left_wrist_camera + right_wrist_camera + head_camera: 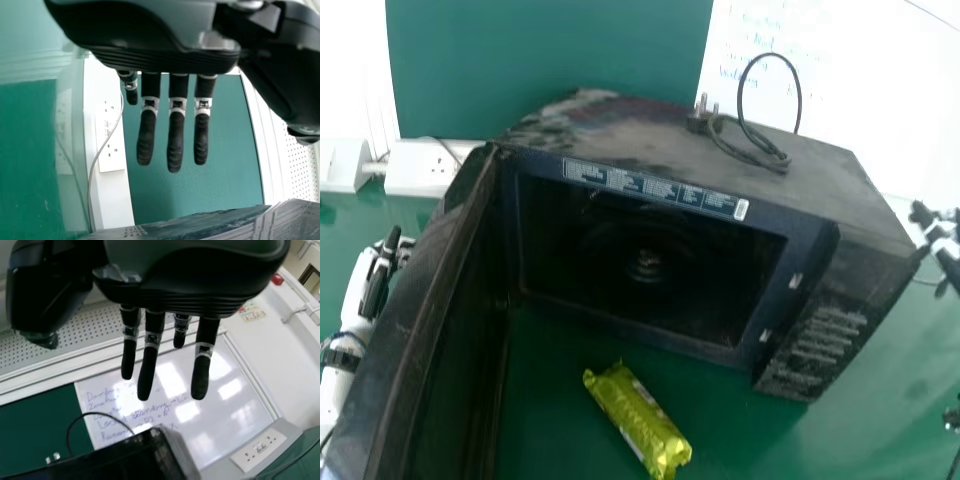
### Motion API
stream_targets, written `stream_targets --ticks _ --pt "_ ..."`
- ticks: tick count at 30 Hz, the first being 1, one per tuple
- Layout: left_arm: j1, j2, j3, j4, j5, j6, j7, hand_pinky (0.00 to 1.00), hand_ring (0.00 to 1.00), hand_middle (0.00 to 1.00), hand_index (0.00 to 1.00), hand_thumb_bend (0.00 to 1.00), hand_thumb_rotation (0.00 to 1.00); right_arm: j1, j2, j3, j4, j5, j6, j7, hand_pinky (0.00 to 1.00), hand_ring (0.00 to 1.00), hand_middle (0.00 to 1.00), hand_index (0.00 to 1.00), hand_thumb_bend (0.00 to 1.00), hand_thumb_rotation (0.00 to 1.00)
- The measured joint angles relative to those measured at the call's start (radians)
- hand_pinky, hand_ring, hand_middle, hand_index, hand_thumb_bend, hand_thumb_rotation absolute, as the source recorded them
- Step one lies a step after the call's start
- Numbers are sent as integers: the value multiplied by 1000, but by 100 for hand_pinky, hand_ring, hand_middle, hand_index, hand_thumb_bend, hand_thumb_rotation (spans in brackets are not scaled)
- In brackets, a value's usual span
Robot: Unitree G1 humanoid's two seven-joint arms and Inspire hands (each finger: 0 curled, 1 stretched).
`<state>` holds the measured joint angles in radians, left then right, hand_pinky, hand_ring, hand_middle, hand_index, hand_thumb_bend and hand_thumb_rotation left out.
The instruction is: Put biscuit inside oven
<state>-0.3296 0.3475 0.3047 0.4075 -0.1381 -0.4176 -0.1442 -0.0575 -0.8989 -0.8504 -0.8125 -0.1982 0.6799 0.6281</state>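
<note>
The yellow-green biscuit packet [638,420] lies on the green surface [870,400], in front of the black oven's [640,148] opening. The oven door [415,310] stands wide open, and a cord [799,100] loops above the oven's top. The left hand [379,282], beyond the door, and the right hand [946,245], beside the oven, are both open and empty, fingers extended.

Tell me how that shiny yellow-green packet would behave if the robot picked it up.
The packet would probably stay fairly stiff, since it lies straight and plump. Its glossy wrapper might slide a little in a loose grip. Pushed from the side, it could roll, as its body looks rounded.
</note>
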Motion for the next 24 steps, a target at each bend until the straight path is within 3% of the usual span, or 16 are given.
stream_targets --ticks 1,3,5,8,10,19,21,24 --pt "0 0 0 0 0 0 0 28 32 38 48 52 8 5 -1 -8 -1 19 -20 17 23 31 43 73 77 36" --pt "0 0 0 0 0 0 0 28 32 38 48 52 8 17 -10 -18 -3 45 -54 52 36 45 53 74 77 42" --pt "0 0 0 1 0 -1 0 28 32 38 48 52 8 31 -25 -31 5 93 -112 104 44 53 60 75 78 49" --pt "0 0 0 1 0 -1 0 27 32 38 48 52 8 40 -45 -36 20 158 -196 165 50 62 69 75 80 44" --pt "0 0 0 1 0 -1 0 28 32 39 48 52 8 43 -51 -37 30 195 -242 197 51 63 71 75 86 47" --pt "0 0 0 0 0 -1 -1 28 32 39 48 52 8 53 -125 35 7 204 -271 209 44 59 66 73 88 55" --pt "0 0 0 0 0 -1 -1 28 32 39 48 52 8 47 -146 58 11 216 -307 225 44 59 64 71 93 60" --pt "0 0 0 0 0 -1 0 27 32 39 48 52 8 43 -147 95 26 245 -372 231 46 61 66 72 95 59"
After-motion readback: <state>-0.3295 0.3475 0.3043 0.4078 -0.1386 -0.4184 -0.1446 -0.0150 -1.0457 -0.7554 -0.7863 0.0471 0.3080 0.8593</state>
